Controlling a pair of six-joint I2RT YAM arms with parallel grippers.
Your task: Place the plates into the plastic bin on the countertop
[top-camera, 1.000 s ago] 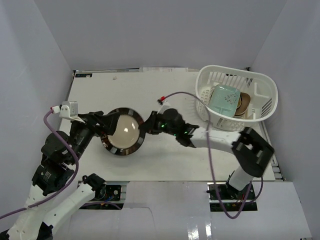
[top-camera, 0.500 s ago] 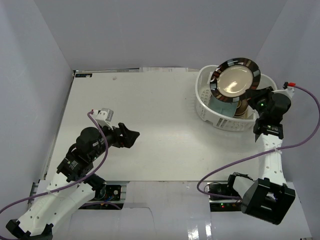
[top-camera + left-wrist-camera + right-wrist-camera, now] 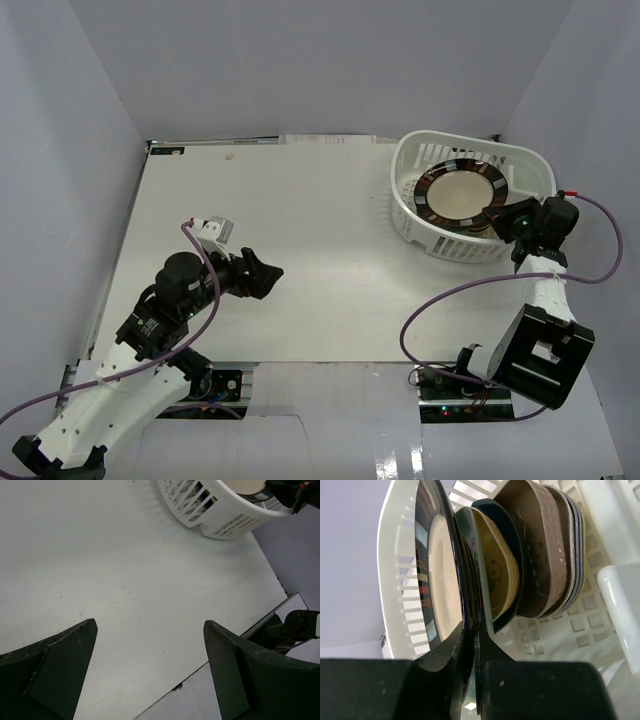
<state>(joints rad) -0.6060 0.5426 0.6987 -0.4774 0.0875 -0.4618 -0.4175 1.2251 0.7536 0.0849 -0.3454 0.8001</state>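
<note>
The round dark-rimmed plate [image 3: 460,195] is now down inside the plastic bin [image 3: 398,178]. 1 second ago it was held above the countertop between both arms, and half a second ago it hung high over the bin. It lies nearly flat, its beige face up and its back against the other plates [image 3: 545,555].

The right gripper [image 3: 471,630] has its fingers pressed together on the plate's rim, so the plate is not released yet. The left gripper [image 3: 262,275] has pulled back over the countertop [image 3: 330,200], jaws spread wide with nothing between them.

The bin already holds at least 4 more dishes stacked lying down: cream-yellow, dark teal, pink-tan, and a lavender edge behind. No plate shows on the countertop, so this looks like the last one, and only letting go remains.
</note>
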